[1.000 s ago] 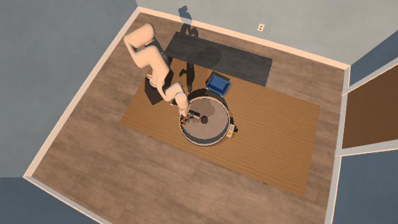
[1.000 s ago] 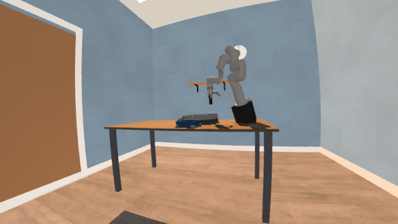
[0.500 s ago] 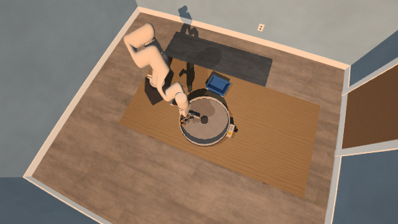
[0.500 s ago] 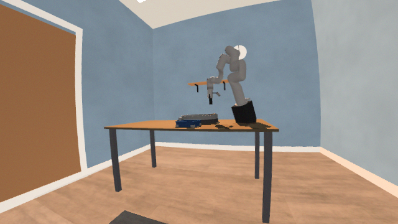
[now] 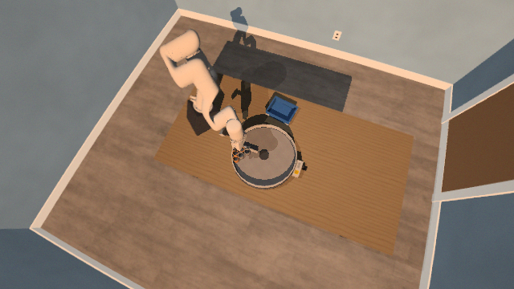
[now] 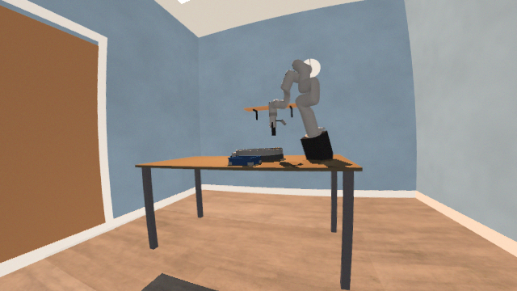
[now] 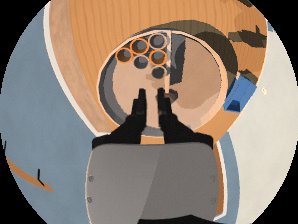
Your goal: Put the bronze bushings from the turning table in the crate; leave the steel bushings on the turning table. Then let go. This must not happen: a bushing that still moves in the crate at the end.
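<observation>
Fingers [image 6: 274, 130] slightly spread, nothing between, above turning table [image 5: 277, 164] [image 6: 259, 152] [image 7: 127, 90]. Three bronze bushings [image 5: 235, 159] [image 7: 117, 55] on turning table, clustered with three steel bushings [image 5: 246, 152] [image 7: 159, 78]. Blue crate [image 5: 282, 109] [image 6: 244, 161] [image 7: 241, 93] near turning table.

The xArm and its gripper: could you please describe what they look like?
The arm has smooth, rounded, tube-like segments, pale cream in the top view and grey in the exterior view. Its gripper has a grey housing with small round screws and slim black fingers. No cables are discernible.
</observation>
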You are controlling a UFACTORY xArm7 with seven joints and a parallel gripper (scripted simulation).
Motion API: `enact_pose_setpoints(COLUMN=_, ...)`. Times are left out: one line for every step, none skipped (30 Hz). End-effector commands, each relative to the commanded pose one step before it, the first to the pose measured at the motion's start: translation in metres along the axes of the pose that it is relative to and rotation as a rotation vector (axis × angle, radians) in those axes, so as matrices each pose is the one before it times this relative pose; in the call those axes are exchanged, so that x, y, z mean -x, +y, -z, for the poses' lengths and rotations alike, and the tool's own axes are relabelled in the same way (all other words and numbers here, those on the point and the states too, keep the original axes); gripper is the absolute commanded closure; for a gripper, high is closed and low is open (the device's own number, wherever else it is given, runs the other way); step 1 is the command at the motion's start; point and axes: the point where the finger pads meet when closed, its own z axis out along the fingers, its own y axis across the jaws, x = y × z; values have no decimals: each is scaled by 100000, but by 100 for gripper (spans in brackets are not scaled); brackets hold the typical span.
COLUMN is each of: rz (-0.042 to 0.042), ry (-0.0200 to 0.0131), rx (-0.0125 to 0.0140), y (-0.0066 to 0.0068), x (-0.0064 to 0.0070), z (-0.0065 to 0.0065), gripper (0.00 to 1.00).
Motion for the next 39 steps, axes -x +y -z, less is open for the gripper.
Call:
enact_pose_setpoints(rz=-26, ry=-210, rx=-220, y=-96, x=86, z=91, gripper=84)
enact_pose_setpoints(rz=0, ry=0, rx=0, y=0, x=0, z=0, gripper=84)
enact_pose_setpoints(rz=0, ry=0, rx=0, y=0, x=0, z=0, gripper=84)
enact_pose_setpoints(rz=3, ry=12, rx=-1, y=-1, x=0, z=-2, gripper=90)
enact_pose_setpoints(rz=22, ry=82, rx=-4, y=-8, x=-3, z=-11, gripper=90)
enact_pose_setpoints(rz=56, ry=210, rx=-10, y=-20, x=-7, z=-28, gripper=90)
enact_pose_setpoints(rz=103, ry=387, rx=-19, y=-37, x=-13, z=-52, gripper=90)
enact_pose_setpoints(rz=160, ry=602, rx=-31, y=-58, x=-20, z=-79, gripper=90)
enact_pose_setpoints(rz=225, ry=846, rx=-49, y=-82, x=-28, z=-110, gripper=90)
enact_pose_setpoints(rz=296, ry=1109, rx=-73, y=-108, x=-35, z=-142, gripper=90)
enact_pose_setpoints(rz=370, ry=1382, rx=-105, y=-136, x=-42, z=-173, gripper=90)
enact_pose_setpoints(rz=445, ry=1659, rx=-146, y=-165, x=-47, z=-201, gripper=90)
enact_pose_setpoints(rz=520, ry=1931, rx=-198, y=-194, x=-51, z=-226, gripper=90)
enact_pose_setpoints(rz=592, ry=2192, rx=-261, y=-222, x=-52, z=-244, gripper=90)
enact_pose_setpoints(rz=659, ry=2435, rx=-337, y=-250, x=-50, z=-256, gripper=90)
enact_pose_setpoints(rz=0, ry=0, rx=0, y=0, x=0, z=0, gripper=90)
enact_pose_setpoints(rz=0, ry=0, rx=0, y=0, x=0, z=0, gripper=90)
enact_pose_setpoints(rz=701, ry=2544, rx=-237, y=-255, x=-40, z=-307, gripper=90)
enact_pose_setpoints(rz=738, ry=2670, rx=-175, y=-263, x=-35, z=-353, gripper=90)
enact_pose_setpoints(rz=775, ry=2853, rx=-251, y=-284, x=-33, z=-362, gripper=90)
enact_pose_setpoints(rz=802, ry=3009, rx=-336, y=-303, x=-30, z=-364, gripper=90)
enact_pose_setpoints(rz=818, ry=3132, rx=-427, y=-319, x=-26, z=-357, gripper=90)
enact_pose_setpoints(rz=890, ry=3157, rx=-259, y=-315, x=3, z=-401, gripper=90)
enact_pose_setpoints(rz=590, ry=2088, rx=-155, y=-206, x=8, z=-273, gripper=90)
enact_pose_setpoints(rz=520, ry=1891, rx=-167, y=-186, x=7, z=-242, gripper=90)
enact_pose_setpoints(rz=527, ry=1968, rx=-200, y=-193, x=7, z=-247, gripper=90)
enact_pose_setpoints(rz=525, ry=2014, rx=-233, y=-198, x=7, z=-247, gripper=90)
enact_pose_setpoints(rz=525, ry=2052, rx=-258, y=-202, x=8, z=-247, gripper=90)
enact_pose_setpoints(rz=570, ry=2084, rx=-213, y=-207, x=24, z=-258, gripper=90)
enact_pose_setpoints(rz=598, ry=2128, rx=-190, y=-211, x=33, z=-269, gripper=90)
enact_pose_setpoints(rz=620, ry=2176, rx=-175, y=-215, x=41, z=-280, gripper=90)
enact_pose_setpoints(rz=611, ry=2229, rx=-208, y=-217, x=39, z=-283, gripper=90)
enact_pose_setpoints(rz=0, ry=0, rx=0, y=0, x=0, z=0, gripper=90)
enact_pose_setpoints(rz=0, ry=0, rx=0, y=0, x=0, z=0, gripper=90)
enact_pose_setpoints(rz=791, ry=3027, rx=-328, y=-291, x=48, z=-376, gripper=90)
enact_pose_setpoints(rz=712, ry=2877, rx=-360, y=-272, x=43, z=-348, gripper=90)
enact_pose_setpoints(rz=747, ry=2643, rx=-242, y=-262, x=74, z=-331, gripper=90)
enact_pose_setpoints(rz=701, ry=2417, rx=-198, y=-241, x=79, z=-306, gripper=90)
enact_pose_setpoints(rz=607, ry=2177, rx=-198, y=-212, x=69, z=-273, gripper=90)
